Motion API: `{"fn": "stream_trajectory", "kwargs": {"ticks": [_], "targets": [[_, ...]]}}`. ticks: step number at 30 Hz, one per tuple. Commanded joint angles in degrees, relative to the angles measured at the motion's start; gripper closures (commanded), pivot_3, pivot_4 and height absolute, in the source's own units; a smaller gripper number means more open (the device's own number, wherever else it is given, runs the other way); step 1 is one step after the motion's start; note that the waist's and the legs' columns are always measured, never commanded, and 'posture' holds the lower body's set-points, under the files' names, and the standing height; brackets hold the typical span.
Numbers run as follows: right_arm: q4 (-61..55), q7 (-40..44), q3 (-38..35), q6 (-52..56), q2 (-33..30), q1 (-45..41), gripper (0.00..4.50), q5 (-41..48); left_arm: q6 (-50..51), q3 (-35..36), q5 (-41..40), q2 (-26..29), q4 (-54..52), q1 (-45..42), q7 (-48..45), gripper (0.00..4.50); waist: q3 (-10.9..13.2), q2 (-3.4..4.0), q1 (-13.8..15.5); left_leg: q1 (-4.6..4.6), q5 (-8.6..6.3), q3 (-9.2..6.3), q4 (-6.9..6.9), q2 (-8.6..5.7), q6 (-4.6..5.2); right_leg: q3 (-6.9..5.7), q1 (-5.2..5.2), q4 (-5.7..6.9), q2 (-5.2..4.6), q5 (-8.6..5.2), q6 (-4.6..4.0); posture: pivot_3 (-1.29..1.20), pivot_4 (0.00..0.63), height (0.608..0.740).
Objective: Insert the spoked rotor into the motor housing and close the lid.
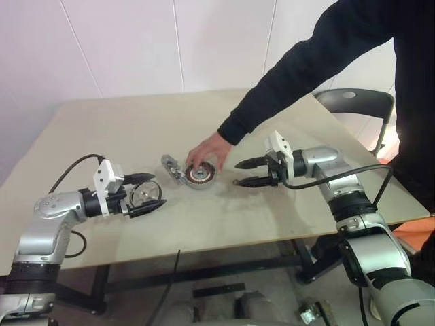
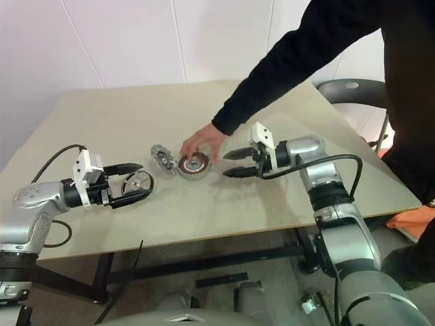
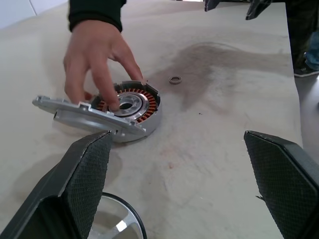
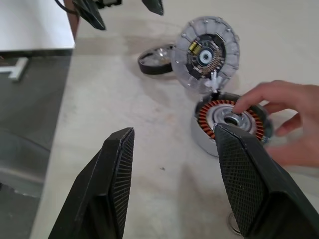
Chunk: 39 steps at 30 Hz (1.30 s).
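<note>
The motor housing (image 1: 201,176), with copper windings around a silvery centre, lies mid-table. A person's hand (image 1: 208,152) rests its fingers on the housing's centre. The lid (image 4: 207,52) stands tilted up at the housing's edge, with its inner face showing. The spoked rotor (image 1: 145,193) lies flat on the table between the fingers of my left gripper (image 1: 148,191), which is open and not closed on it. My right gripper (image 1: 245,172) is open with nothing between its fingers. It hovers just right of the housing and points toward it.
A small metal ring (image 3: 175,79) lies loose on the table between the housing and my right gripper. The person's dark sleeve (image 1: 292,75) reaches in from the back right. A grey chair (image 1: 355,100) stands behind the table's right corner.
</note>
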Motion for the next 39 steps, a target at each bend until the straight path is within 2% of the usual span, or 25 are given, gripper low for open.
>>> {"fn": "stream_trajectory", "kwargs": {"ticks": [1,10,28,39], "targets": [[1.5,-0.7,-0.3,-2.3,-0.1,-2.3,1.84,-0.9,0.3,1.2,-0.8,0.8,-1.1,-0.1,-0.4,0.0,0.0,0.0,0.0,0.0,0.0,0.0,0.0,0.0,0.0,0.0,0.0,0.0,0.0,0.0,0.0,0.0,0.0,0.74],[5.1,-0.5,-0.6,-3.5,0.5,-3.7,1.84,-1.4,0.2,2.5,-1.3,1.4,-2.0,1.4,-0.3,0.0,0.0,0.0,0.0,0.01,0.0,0.0,0.0,0.0,0.0,0.01,0.0,0.01,0.0,0.0,0.0,0.0,0.0,0.74],[4.1,-1.5,-0.4,-3.1,0.7,-4.6,1.84,-2.7,-0.9,2.4,-0.9,0.0,-1.4,1.9,0.8,0.0,0.0,0.0,0.0,0.01,0.0,0.0,0.0,0.0,0.0,0.01,-0.01,0.04,-0.02,0.0,-0.01,0.0,0.0,0.74],[12.1,-1.7,-0.7,-9.6,1.1,-4.8,1.84,-4.2,-1.4,2.2,-0.8,-0.6,-0.9,1.4,1.3,0.0,0.0,0.0,-0.1,0.02,0.0,0.0,0.0,0.0,0.0,0.01,0.0,0.04,-0.02,0.0,-0.01,0.0,0.0,0.74]]}}
